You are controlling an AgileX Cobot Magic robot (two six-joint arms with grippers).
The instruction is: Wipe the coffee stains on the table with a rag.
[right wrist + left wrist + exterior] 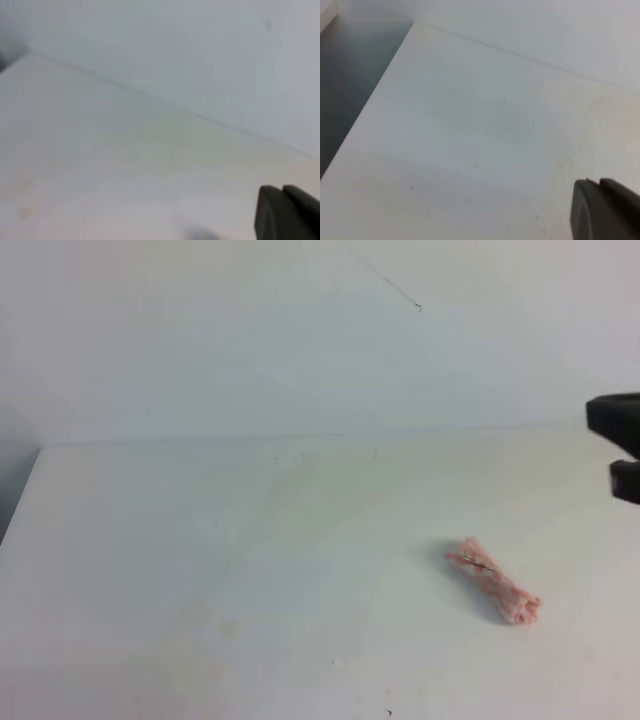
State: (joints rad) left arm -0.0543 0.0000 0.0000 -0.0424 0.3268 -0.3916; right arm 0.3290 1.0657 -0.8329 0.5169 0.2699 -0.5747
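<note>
Table [200,570]: large white top; faint yellowish smears across the middle; tiny dark specks at approx 6 o'clock, near the front edge; left edge seen at 9 o'clock in the high view; back edge met by a pale wall [250,340].
Rag [493,580]: small pink/white rolled cloth w/ red mottling; lying flat on the table at approx 4 o'clock in the high view; long axis run from 10 to 4 o'clock; touched by nothing.
Coffee stain [24,212]: small tan blotch seen only blurred in the right wrist view, at 8 o'clock; shape can't be made out; not picked out w/ certainty in the high view.
Right gripper [622,445]: dark; cut off by the frame edge at 3 o'clock in the high view; held above & well apart from the rag; fingers closed, nothing between them; a dark part shown at 5 o'clock in its own wrist view.
Left gripper [605,212]: only a dark part shown at 5 o'clock in the left wrist view, over bare table; finger state can't be told; not seen in the high view.
Wall mark [418,308]: thin dark line w/ a small dot at its end, at 12-1 o'clock.
</note>
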